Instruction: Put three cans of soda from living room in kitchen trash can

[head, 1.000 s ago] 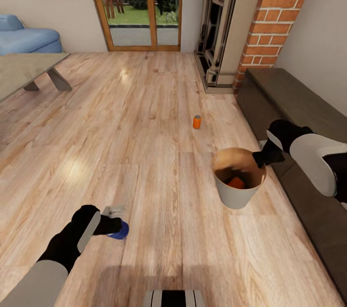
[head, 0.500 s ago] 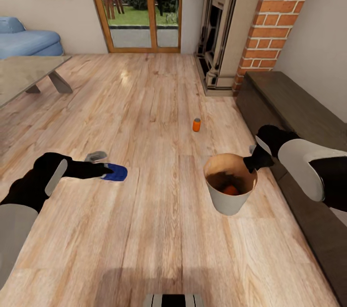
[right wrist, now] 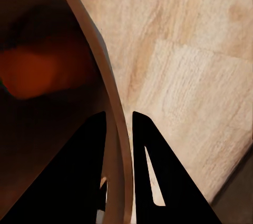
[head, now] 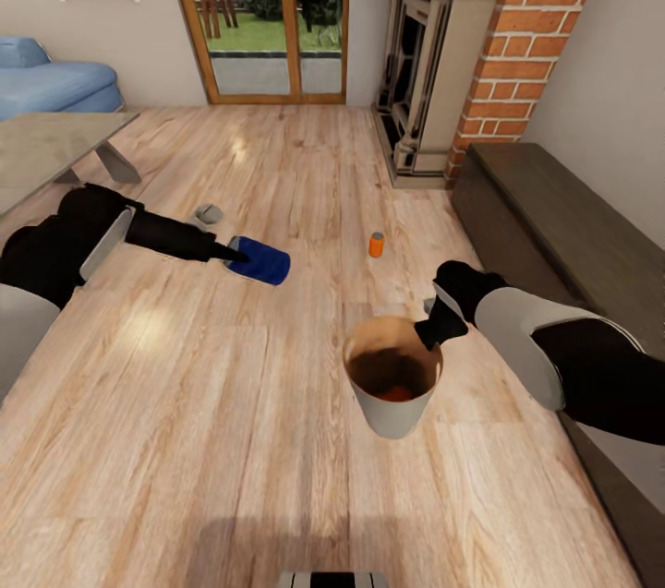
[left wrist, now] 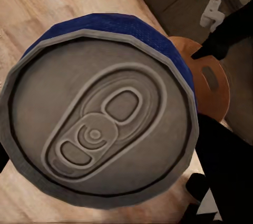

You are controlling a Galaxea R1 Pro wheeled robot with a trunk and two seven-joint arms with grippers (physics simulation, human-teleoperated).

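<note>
**A:** Head view check: where's the dark blue soda can with the silver top (head: 259, 260)?

**B:** It's clamped in the left gripper (head: 231, 254), held above the pale wood plank floor (head: 277, 440). The can is tipped on its side, long axis roughly level, base pointing toward the small orange soda can (head: 376, 244) standing upright on the floor. Left wrist cam stares straight at the silver top (left wrist: 100, 134).

**A:** And the right gripper (head: 430, 330)?

**B:** Pinched shut on the thin rim of the round grey bin with the brown inside (head: 392, 413), one finger (right wrist: 79, 176) inside the wall, one outside. Another orange can (head: 399, 392) lies in the bottom.
</note>
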